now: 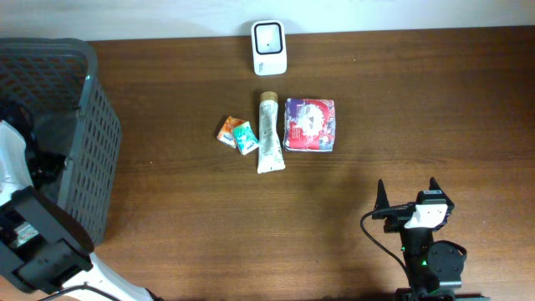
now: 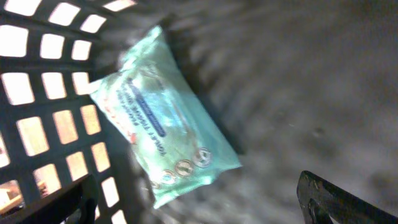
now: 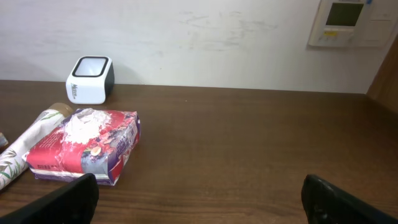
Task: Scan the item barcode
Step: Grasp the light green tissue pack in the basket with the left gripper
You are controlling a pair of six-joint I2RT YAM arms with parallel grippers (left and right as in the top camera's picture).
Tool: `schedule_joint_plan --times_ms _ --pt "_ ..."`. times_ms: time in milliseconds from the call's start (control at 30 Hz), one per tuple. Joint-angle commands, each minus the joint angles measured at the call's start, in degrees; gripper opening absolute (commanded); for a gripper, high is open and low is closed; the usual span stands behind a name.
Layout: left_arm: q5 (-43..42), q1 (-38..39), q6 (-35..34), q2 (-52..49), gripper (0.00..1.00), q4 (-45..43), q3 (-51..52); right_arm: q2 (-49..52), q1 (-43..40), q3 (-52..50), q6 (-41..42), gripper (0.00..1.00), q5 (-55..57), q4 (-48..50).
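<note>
Nearest the robot and well to the right of the scanner (image 1: 269,47), the right gripper (image 1: 407,191) sits low over the table (image 1: 435,100). Its jaws are spread wide with nothing between them; in its own view only bare wood lies between the two dark fingers (image 3: 68,199).

Far to the left of the scanner, the left arm reaches down into a grey basket (image 1: 96,150) with latticed walls. The left gripper (image 2: 196,180) also has its jaws fully apart and grips nothing. Below it a pale green packet (image 2: 161,124) lies at a slant on the basket floor, close against the wall, clear of both fingers. That view is blurred, so the print on the packet cannot be read.

Just in front of the scanner, on the robot's side, four things lie in a row on the table. A white tube (image 1: 268,134) with a tan cap points towards the scanner. Beside it to the right is a red and purple pack (image 1: 310,125), lying flat. To the left of the tube are a green sachet (image 1: 244,136) and an orange sachet (image 1: 227,131), the two touching.

The scanner, a small white box with a dark window, stands at the table's far edge against the pale wall (image 3: 217,43).
</note>
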State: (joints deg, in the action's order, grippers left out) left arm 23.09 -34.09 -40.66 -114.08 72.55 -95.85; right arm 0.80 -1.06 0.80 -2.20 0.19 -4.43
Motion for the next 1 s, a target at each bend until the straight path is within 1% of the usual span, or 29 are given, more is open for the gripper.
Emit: schedule_joint_plan --times_ms 0,167,367,467,500,567,633,733,833,867,933,967 --pt "5.44 -0.42 -2.84 0.52 0.99 -0.76 2.84 -0.33 0.31 -0.48 -0.35 0.99 0.35 -0.17" --pt "5.46 -1.97 -2.84 0.52 0.99 -3.69 7.56 -0.33 0.31 -0.48 -0.35 0.99 0.35 -0.17" --pt "5.25 -5.70 -2.84 0.52 1.00 -10.12 12.55 -0.33 0.31 -0.48 -0.35 0.99 0.35 -0.17" --pt "5.18 -5.84 -2.82 0.52 0.85 -12.55 13.31 -0.33 0.31 -0.48 -0.35 0.99 0.35 -0.17" --pt "4.59 -5.84 -2.82 0.50 0.84 -12.94 13.31 -0.33 0.31 -0.48 -0.35 0.99 0.35 -0.17" --pt "2.82 -5.84 -2.82 0.52 0.84 -13.70 13.31 -0.33 0.31 -0.48 -0.35 0.99 0.35 -0.20" --pt "-0.85 -5.84 -2.82 0.50 0.84 -14.88 13.31 -0.33 0.31 -0.48 -0.35 0.99 0.35 -0.17" --pt "-1.29 -5.77 -2.82 0.52 0.84 -14.91 13.77 -0.33 0.31 -0.48 -0.35 0.99 0.35 -0.20" --pt "-1.27 -5.84 -2.82 0.50 0.84 -17.29 17.53 -0.33 0.31 -0.48 -0.35 0.99 0.35 -0.17" --pt "-1.27 -5.84 -2.82 0.50 0.78 -18.21 18.62 -0.33 0.31 -0.48 -0.35 0.99 0.35 -0.17" --pt "-1.25 -5.84 -2.82 0.50 0.59 -19.78 19.71 -0.33 0.31 -0.48 -0.35 0.99 0.35 -0.17" --pt "-1.25 -5.84 -2.80 0.55 0.56 -20.70 19.61 -0.33 0.31 -0.48 -0.35 0.99 0.35 -0.20"
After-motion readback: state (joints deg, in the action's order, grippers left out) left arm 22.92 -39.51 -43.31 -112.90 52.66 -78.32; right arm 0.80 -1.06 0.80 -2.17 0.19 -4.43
